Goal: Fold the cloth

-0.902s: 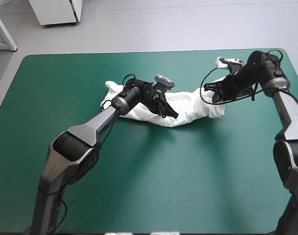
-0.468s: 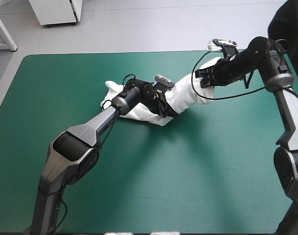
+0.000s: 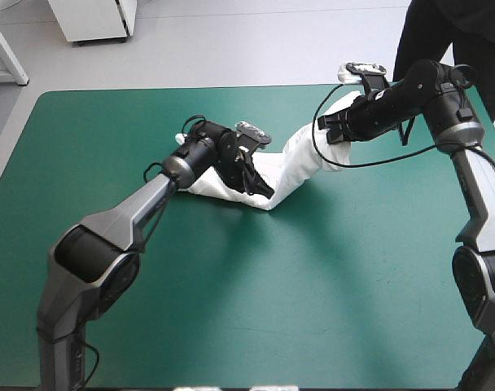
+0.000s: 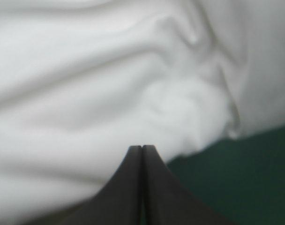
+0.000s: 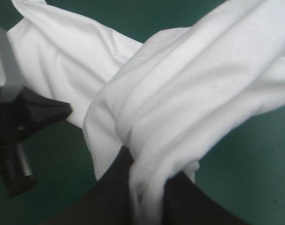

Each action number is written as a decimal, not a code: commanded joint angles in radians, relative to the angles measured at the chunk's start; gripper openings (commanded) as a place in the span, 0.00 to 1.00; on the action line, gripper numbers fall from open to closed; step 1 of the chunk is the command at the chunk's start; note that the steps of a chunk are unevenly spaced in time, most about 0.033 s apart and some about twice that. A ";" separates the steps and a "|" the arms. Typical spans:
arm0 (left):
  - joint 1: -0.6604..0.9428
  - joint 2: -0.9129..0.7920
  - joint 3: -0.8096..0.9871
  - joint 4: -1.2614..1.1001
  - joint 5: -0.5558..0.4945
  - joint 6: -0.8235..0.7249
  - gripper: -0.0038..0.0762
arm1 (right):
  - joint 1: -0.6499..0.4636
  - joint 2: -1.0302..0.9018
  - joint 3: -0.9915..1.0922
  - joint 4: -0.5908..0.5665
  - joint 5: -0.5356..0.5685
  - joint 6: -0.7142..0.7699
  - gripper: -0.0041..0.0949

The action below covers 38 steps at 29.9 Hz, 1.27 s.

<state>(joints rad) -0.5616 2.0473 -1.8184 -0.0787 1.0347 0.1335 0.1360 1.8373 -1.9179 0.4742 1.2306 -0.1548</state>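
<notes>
The white T-shirt (image 3: 292, 159) is pulled into a twisted band across the far middle of the teal-green table (image 3: 256, 309). Its left part lies bunched on the cover and its right end is lifted. My left gripper (image 3: 262, 187) sits at the band's low near corner, shut on nothing; the T-shirt (image 4: 133, 79) fills the left wrist view ahead of the pointed tips (image 4: 141, 148). My right gripper (image 3: 333, 130) is raised near the far right edge, shut on the T-shirt (image 5: 189, 89), whose folds drape over its fingers (image 5: 180, 197). The left gripper (image 5: 34, 117) shows beyond the cloth there.
Bare teal-green cover (image 3: 329, 269) spreads from the shirt to the near edge and to both sides. The table's far edge (image 3: 256, 87) runs close behind the raised right gripper.
My right gripper has risen and moved back toward the far edge, lifting the shirt's right end off the table. My left gripper has shifted a little left.
</notes>
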 commanded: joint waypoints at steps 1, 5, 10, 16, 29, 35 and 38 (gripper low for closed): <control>0.026 -0.221 0.135 0.017 0.004 -0.018 0.04 | -0.004 -0.061 -0.035 0.051 -0.058 -0.024 0.03; 0.065 -0.442 0.345 0.053 -0.003 -0.049 0.04 | 0.020 -0.061 -0.035 0.069 -0.068 -0.041 0.03; 0.110 -0.705 0.536 0.056 0.010 -0.049 0.04 | 0.131 -0.055 -0.035 0.080 -0.155 -0.074 0.03; 0.121 -0.909 0.654 0.107 0.069 -0.094 0.04 | 0.264 0.004 -0.061 0.080 -0.292 -0.070 0.03; 0.121 -0.980 0.675 0.037 0.217 -0.096 0.04 | 0.414 0.374 -0.421 0.102 -0.308 0.018 0.03; 0.121 -0.991 0.675 0.037 0.211 -0.096 0.04 | 0.434 0.515 -0.569 0.156 -0.248 0.053 0.03; 0.121 -0.991 0.675 0.035 0.205 -0.096 0.04 | 0.441 0.538 -0.601 0.168 -0.228 0.045 0.09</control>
<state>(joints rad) -0.4425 1.0763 -1.1214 -0.0269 1.2446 0.0476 0.5711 2.4358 -2.4570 0.5841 1.0209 -0.1049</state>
